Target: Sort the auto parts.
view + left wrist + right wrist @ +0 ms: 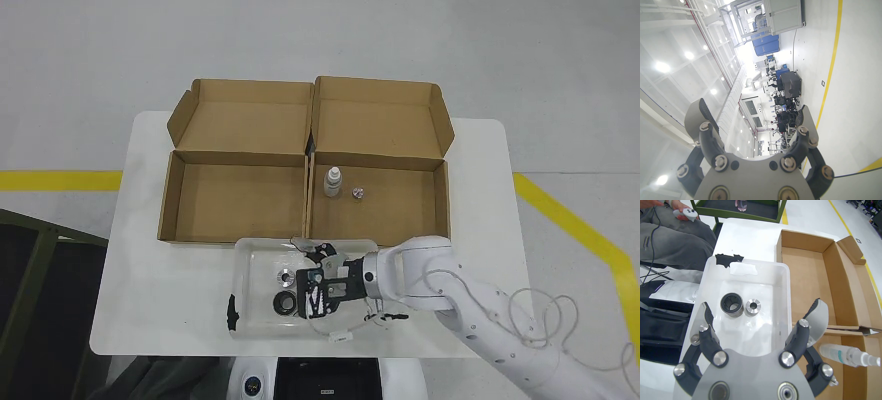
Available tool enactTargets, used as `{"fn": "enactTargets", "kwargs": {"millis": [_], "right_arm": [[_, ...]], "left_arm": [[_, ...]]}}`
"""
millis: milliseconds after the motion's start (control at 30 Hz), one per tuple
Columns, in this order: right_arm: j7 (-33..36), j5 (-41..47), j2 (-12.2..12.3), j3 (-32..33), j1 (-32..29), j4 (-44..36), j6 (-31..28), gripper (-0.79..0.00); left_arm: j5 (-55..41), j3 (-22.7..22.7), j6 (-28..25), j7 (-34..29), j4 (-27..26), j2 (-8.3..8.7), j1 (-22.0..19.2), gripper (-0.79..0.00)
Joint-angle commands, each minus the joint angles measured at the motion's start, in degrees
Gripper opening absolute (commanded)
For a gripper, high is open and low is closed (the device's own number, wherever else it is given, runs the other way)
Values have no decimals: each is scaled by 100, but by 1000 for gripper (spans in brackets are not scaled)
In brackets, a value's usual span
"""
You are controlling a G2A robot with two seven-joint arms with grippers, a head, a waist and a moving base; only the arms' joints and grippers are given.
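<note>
The right hand (761, 304) hangs wide open over the clear bin (788, 283), where the dark bearing (732, 305) and the small steel bushing (753, 307) sit just beside each other, so closing on one could easily nudge or pinch the other.

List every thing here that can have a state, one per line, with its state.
Right gripper: fingers open, empty, above the clear bin.
Left gripper: fingers open, empty.
Black bearing: upright in the bin.
Silver bushing: upright beside it.
Spray bottle: in one open cardboard box; upright or lying, unclear.
Other cardboard box: open, empty.
</note>
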Motion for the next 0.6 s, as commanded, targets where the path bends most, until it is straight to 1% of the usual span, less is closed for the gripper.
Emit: {"fn": "enactTargets", "kwargs": {"millis": [0, 233, 267, 333, 367, 433, 567], "right_arm": [[-3, -22, -34, -113, 46, 69, -11, 0], [18, -125, -158, -416, 225, 418, 66, 0], [30, -116, -173, -444, 247, 456, 72, -65], [51, -92, -199, -485, 287, 522, 77, -126], [60, -63, -210, -498, 300, 558, 84, -169], [81, 0, -226, -504, 318, 611, 103, -289], [115, 99, -223, -432, 312, 658, 92, -397]], "left_arm": [[0, 0, 0, 0, 0, 0, 0, 0], [0, 0, 0, 0, 0, 0, 0, 0], [0, 0, 0, 0, 0, 0, 0, 0], [0, 0, 0, 0, 0, 0, 0, 0], [0, 0, 0, 0, 0, 0, 0, 0], [0, 0, 0, 0, 0, 0, 0, 0], [0, 0, 0, 0, 0, 0, 0, 0]]}}
